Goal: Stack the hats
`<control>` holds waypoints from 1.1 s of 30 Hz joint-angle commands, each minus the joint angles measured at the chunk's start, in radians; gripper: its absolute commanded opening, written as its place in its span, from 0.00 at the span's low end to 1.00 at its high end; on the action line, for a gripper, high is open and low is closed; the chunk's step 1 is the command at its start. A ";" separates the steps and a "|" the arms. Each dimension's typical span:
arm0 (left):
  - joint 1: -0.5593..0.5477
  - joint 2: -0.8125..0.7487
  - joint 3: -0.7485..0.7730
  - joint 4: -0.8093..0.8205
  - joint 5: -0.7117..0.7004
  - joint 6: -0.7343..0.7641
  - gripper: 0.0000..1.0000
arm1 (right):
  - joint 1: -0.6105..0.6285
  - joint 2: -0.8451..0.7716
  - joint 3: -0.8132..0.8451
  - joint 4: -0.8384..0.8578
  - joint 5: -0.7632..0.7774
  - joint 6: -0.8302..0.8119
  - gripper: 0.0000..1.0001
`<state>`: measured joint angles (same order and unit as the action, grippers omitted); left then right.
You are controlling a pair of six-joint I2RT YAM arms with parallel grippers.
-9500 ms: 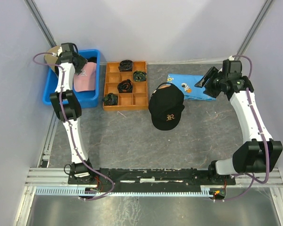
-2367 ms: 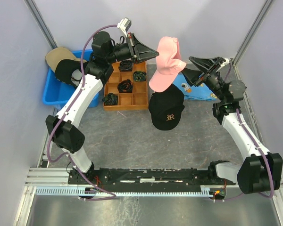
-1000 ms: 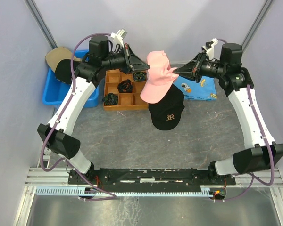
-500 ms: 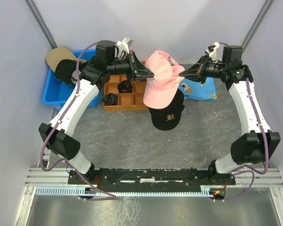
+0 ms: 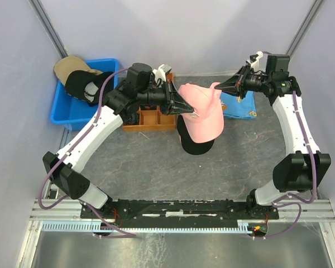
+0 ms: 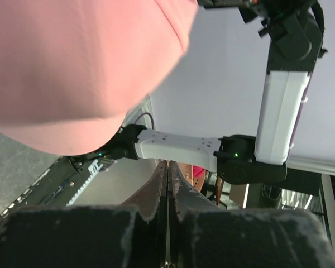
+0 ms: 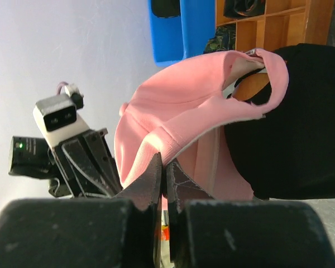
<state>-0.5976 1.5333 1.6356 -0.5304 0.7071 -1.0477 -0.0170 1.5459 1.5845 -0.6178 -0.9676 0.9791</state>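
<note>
Top view first. The blue bin (image 5: 58, 111) sits well to the left of and behind the black table cap (image 5: 194, 147). It carries two hats: the tan cap (image 5: 70, 66) perched on its far-left corner and the black bin cap (image 5: 81, 85) just beside it. The wooden tray (image 5: 153, 118), just left of and behind the black table cap, is mostly hidden by the left arm, so its cells can't be read here. A blue cloth (image 5: 240, 106) lies to the right of and behind the black table cap.

The pink cap (image 5: 204, 111) hangs right over the black table cap, covering all but its near edge. Whether the two touch, I can't tell. The left gripper (image 5: 188, 110) meets the pink cap's left edge. The right gripper (image 5: 216, 87) is at its far-right corner, which is drawn up toward it. The pink cap's long axis runs from that far corner toward the near side, rounded end nearest. Which end is the brim isn't clear from above.

Left wrist now. The fingers (image 6: 153, 192) are pressed flat together, only a hairline between them. The pink cap looms blurred at upper left, close by, but no fabric shows at the tips, so a pinch can't be confirmed. The right arm (image 6: 282, 111) stands beyond.

Right wrist. The fingers (image 7: 151, 178) are nearly closed, nipping the pink cap's rim band at their tips. The cap's underside faces this camera, and its back-strap arch lies over the black table cap. In the wooden tray past that cap, dark coiled bundles (image 7: 243, 6) sit in two cells.
</note>
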 commanded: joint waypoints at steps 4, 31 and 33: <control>-0.060 -0.044 -0.013 -0.002 -0.012 -0.077 0.03 | -0.012 0.016 0.000 0.010 -0.006 -0.033 0.08; 0.280 -0.225 -0.359 0.012 -0.239 0.061 0.03 | -0.033 0.119 -0.104 -0.289 0.145 -0.411 0.32; 0.280 -0.221 -0.391 0.045 -0.236 0.057 0.03 | -0.033 0.127 -0.116 -0.295 0.172 -0.427 0.33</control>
<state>-0.3157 1.3251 1.2919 -0.5755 0.4881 -1.0302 -0.0471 1.6661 1.4708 -0.8764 -0.8577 0.6373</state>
